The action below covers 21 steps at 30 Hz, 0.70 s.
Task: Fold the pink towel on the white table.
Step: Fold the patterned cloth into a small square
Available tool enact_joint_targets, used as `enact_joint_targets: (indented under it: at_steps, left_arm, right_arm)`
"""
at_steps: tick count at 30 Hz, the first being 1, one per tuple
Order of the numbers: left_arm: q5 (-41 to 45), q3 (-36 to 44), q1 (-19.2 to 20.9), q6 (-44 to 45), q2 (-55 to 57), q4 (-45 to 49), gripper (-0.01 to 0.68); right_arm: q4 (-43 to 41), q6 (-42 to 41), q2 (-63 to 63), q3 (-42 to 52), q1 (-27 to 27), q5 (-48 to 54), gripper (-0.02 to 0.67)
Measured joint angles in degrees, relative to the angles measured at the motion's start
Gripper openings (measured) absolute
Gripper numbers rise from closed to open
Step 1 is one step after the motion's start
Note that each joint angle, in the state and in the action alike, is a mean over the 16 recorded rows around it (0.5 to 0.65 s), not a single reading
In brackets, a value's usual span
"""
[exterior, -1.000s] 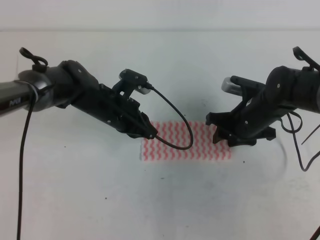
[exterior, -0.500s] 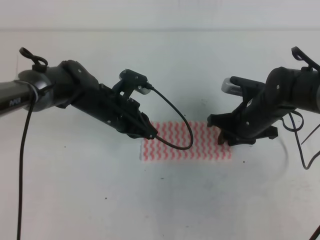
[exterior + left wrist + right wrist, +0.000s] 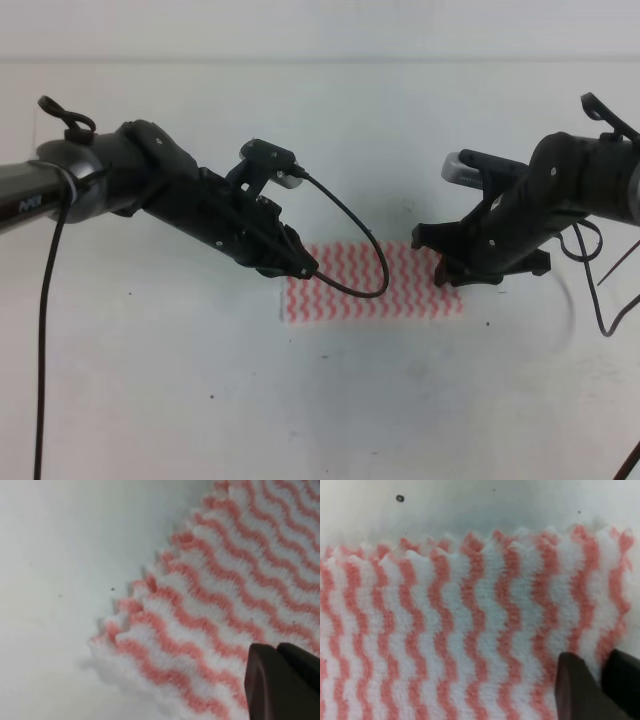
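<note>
Across the wide off-white table with small dark specks (image 3: 150, 400), the black left arm is reaching in from the left edge of the high view and slanting down toward the middle. Its left gripper (image 3: 298, 268) is sitting over the upper left corner of the towel; in the left wrist view the two dark fingers (image 3: 285, 680) are lying pressed side by side with almost no gap, over the cloth, and whether cloth is pinched between them cannot be told. A thin black cable (image 3: 350, 240) is looping from the arm's camera down across the left half of the towel.

The thin rectangular towel with pink-red and white wavy zigzag stripes (image 3: 400, 290) is lying flat near the table's centre, between the two arms. Its long axis is running left to right across the high view, with the short edges facing the arms. Its scalloped edges are showing in both wrist views.

The black right arm is coming in from the right edge and angling down. Its right gripper (image 3: 440, 268) is resting at the towel's upper right corner. In the right wrist view its two dark fingertips (image 3: 580, 685) are standing slightly apart over the corner, with striped cloth showing in the narrow gap; whether they are clamping it cannot be told.
</note>
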Motion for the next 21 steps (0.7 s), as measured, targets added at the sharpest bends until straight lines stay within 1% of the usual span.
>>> enact_joint_targets:
  at_steps: [4,12,17,21]
  left_arm:
    - [0.88,0.00,0.00,0.67,0.09,0.13,-0.005]
    - [2.04,-0.04,-0.01,3.45,1.12,-0.17,-0.006]
    - [2.01,-0.06,-0.04,5.82,2.21,-0.76,-0.005]
    - [1.50,-0.09,-0.05,7.23,3.05,-1.41,-0.005]
  right_arm:
    - [-0.77,0.01,0.22,0.09,0.00,0.81,0.095]
    - [-1.30,-0.77,-1.15,0.14,0.00,0.78,0.031]
    - [0.55,-2.32,-2.88,0.13,-0.01,-0.36,-0.006]
    - [3.53,-4.48,-4.34,0.12,0.07,-1.46,-0.016]
